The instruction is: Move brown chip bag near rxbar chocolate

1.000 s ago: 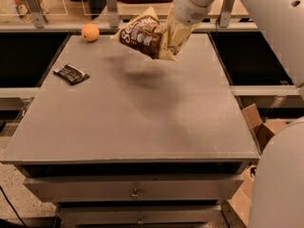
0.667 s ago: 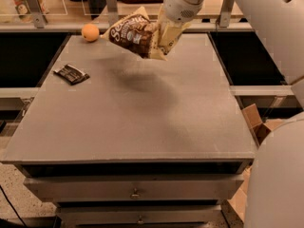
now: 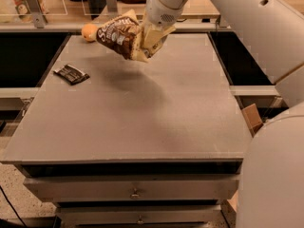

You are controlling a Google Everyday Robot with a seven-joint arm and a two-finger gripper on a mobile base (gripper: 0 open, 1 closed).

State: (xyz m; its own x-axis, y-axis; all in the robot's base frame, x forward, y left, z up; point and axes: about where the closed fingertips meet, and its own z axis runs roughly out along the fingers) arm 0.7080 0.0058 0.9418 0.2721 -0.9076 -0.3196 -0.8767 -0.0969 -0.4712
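Observation:
The brown chip bag [image 3: 118, 35], cream-edged with a dark brown panel and white script, hangs tilted in the air above the far middle of the grey table [image 3: 142, 113]. My gripper [image 3: 148, 42] is shut on the bag's right end and holds it clear of the tabletop. The rxbar chocolate [image 3: 71, 73], a small flat dark bar, lies on the table at the left, below and to the left of the bag. The bag's shadow falls on the table between them.
A round orange fruit [image 3: 88, 32] sits at the table's far left edge, partly behind the bag. Dark recesses flank the table on both sides. Clear stands and items line the back shelf. Drawers sit under the front edge. A cardboard piece [image 3: 251, 118] lies at the right.
My gripper has carried the chip bag leftward, toward the rxbar's side. The bar and the orange have not moved.

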